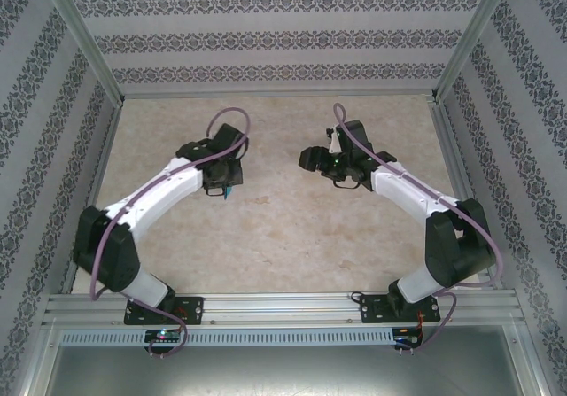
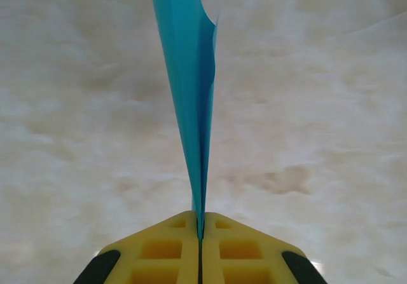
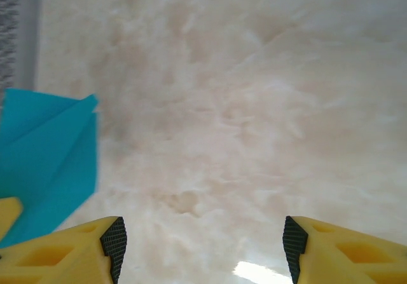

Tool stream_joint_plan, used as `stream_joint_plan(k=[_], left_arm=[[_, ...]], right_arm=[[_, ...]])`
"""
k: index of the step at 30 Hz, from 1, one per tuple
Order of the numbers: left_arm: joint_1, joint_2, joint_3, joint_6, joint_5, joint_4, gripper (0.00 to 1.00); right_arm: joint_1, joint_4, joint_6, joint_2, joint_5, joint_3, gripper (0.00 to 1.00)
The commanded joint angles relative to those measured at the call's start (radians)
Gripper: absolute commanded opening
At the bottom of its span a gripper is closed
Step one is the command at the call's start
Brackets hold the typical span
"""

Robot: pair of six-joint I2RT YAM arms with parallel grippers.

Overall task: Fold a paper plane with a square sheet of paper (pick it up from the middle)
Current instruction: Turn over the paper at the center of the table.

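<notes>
While the left gripper (image 2: 200,228) pinches the paper plane (image 2: 188,81) by a thin strip of its folded edge, its yellow jaws pressed flat together on the teal layers at 6 o'clock of the left wrist view, the rest of the dart stands free toward 12 o'clock, apparently carried above the table (image 2: 331,106). The right gripper (image 3: 202,239) is empty, its jaws spread wide, and in its own camera the teal wing sits at 9 o'clock, just beside its finger on that side. From above, the two grippers face each other across the middle of the table, the left one at 9 o'clock and the right one at 3 o'clock, a clear gap between them.

The bite looks small, so I judge slipping the main risk: any quick swing or a nudge from the other arm could draw the paper out of the pinch and drop it. Near 1 o'clock in the left wrist view the layers already part slightly, so the folds may spring open if nothing presses them. If the right gripper comes in off line, a finger could strike the wing flat-on and crumple it. If both arms clamp and then pull apart, thin paper like this is likely to tear at the crease
</notes>
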Motion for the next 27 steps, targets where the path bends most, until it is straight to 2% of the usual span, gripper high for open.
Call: stream_joint_plan(k=[1, 4, 8, 10, 14, 15, 19, 23, 27], left_arm=[[-0.074, 0.123, 0.082, 0.009, -0.363, -0.26, 0.08], [-0.137, 0.269, 0.167, -0.032, -0.456, -0.315, 0.09], [-0.19, 0.42, 0.244, -0.013, -0.376, -0.253, 0.16], [-0.195, 0.446, 0.26, 0.001, -0.294, -0.195, 0.28], [-0.182, 0.394, 0.211, 0.027, -0.11, -0.017, 0.62], [-0.169, 0.371, 0.196, 0.027, -0.058, 0.02, 0.68], [-0.085, 0.261, 0.081, 0.007, 0.14, 0.172, 0.81], [0.048, 0.151, -0.07, -0.059, 0.247, 0.286, 0.9], [0.193, 0.045, -0.228, -0.124, 0.317, 0.372, 0.94]], right_arm=[[0.018, -0.092, -0.051, -0.031, 0.185, -0.017, 0.68], [0.014, -0.086, -0.021, -0.041, 0.227, -0.043, 0.68], [-0.002, -0.064, 0.019, -0.06, 0.25, -0.087, 0.69], [-0.011, -0.061, 0.036, -0.068, 0.261, -0.104, 0.69], [-0.026, -0.031, 0.06, -0.086, 0.254, -0.14, 0.68], [-0.026, -0.022, 0.062, -0.085, 0.247, -0.144, 0.68], [0.002, 0.003, 0.044, -0.052, 0.209, -0.123, 0.66], [0.126, 0.008, 0.007, 0.036, 0.19, -0.04, 0.59], [0.285, 0.018, 0.003, 0.18, 0.138, 0.082, 0.48]])
